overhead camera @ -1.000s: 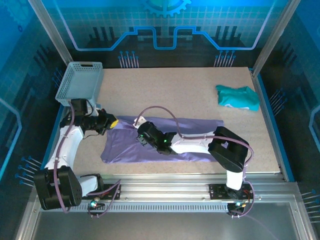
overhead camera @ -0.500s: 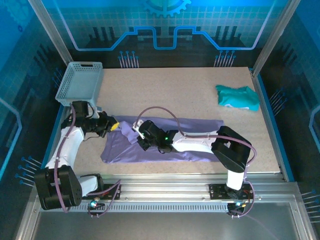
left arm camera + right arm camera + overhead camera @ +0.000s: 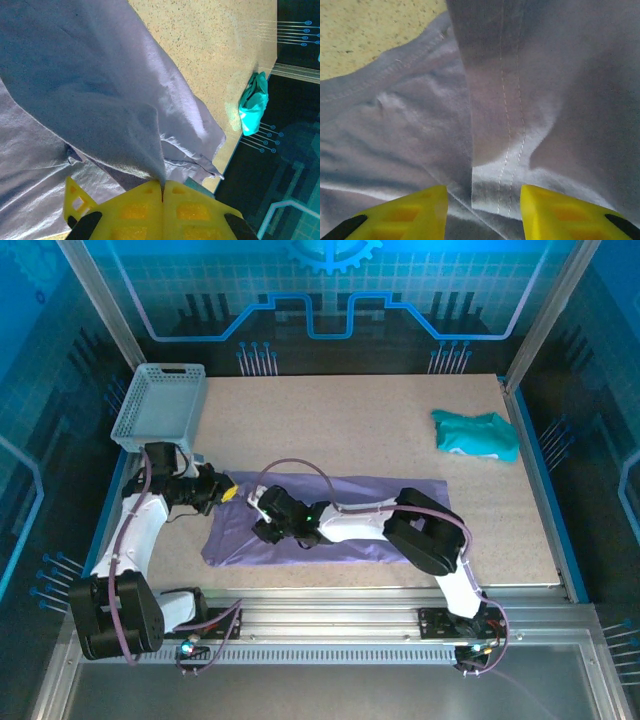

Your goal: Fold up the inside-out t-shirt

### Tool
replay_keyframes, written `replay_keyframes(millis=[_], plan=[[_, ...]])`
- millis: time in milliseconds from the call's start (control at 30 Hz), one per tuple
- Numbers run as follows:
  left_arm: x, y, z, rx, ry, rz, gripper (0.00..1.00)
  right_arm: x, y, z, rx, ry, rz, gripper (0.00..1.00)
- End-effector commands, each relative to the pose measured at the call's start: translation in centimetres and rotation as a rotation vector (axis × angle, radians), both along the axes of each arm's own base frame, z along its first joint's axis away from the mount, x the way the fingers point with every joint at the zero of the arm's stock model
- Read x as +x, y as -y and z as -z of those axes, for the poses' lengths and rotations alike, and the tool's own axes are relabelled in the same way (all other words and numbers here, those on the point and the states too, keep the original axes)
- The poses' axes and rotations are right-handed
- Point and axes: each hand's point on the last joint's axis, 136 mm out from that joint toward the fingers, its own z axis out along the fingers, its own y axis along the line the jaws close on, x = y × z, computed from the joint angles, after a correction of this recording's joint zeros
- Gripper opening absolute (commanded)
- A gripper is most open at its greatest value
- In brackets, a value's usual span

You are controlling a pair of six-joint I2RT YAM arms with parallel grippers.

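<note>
My left gripper (image 3: 162, 186) is clamped on a peak of the t-shirt (image 3: 100, 90), thin lavender cloth tenting away from it. My right gripper (image 3: 484, 202) stands wide over a fold; its wrist view picks out double-stitched seams. From above, I see the t-shirt lying long and flat at the near side of the speckled counter (image 3: 350, 420), crumpled teal garment (image 3: 475, 433) far right
</note>
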Motion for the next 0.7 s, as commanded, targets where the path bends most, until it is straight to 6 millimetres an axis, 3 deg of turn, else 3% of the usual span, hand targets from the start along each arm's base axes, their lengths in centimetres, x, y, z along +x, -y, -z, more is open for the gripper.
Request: replay_keyframes(millis=[0, 200, 333, 467, 667], plan=[[-0.1, 0.0, -0.4, 0.001, 0.024, 0.014, 0.0, 0.7, -0.4, 1.2, -0.01, -0.029, 0.023, 0.44], [0.0, 0.0, -0.5, 0.001, 0.028, 0.014, 0.0, 1.2, 0.1, 3.4, -0.058, -0.065, 0.051, 0.42], [0.0, 0.0, -0.6, -0.001, 0.03, 0.016, 0.0, 1.7, 0.7, 3.7, -0.067, -0.086, 0.076, 0.32], [-0.1, 0.0, -0.5, 0.0, 0.029, 0.016, 0.0, 1.8, 0.8, 3.2, -0.038, -0.103, 0.072, 0.15], [-0.2, 0.0, -0.4, 0.002, 0.026, 0.013, 0.0, 1.5, 0.0, 1.3, 0.037, -0.127, 0.04, 0.02]])
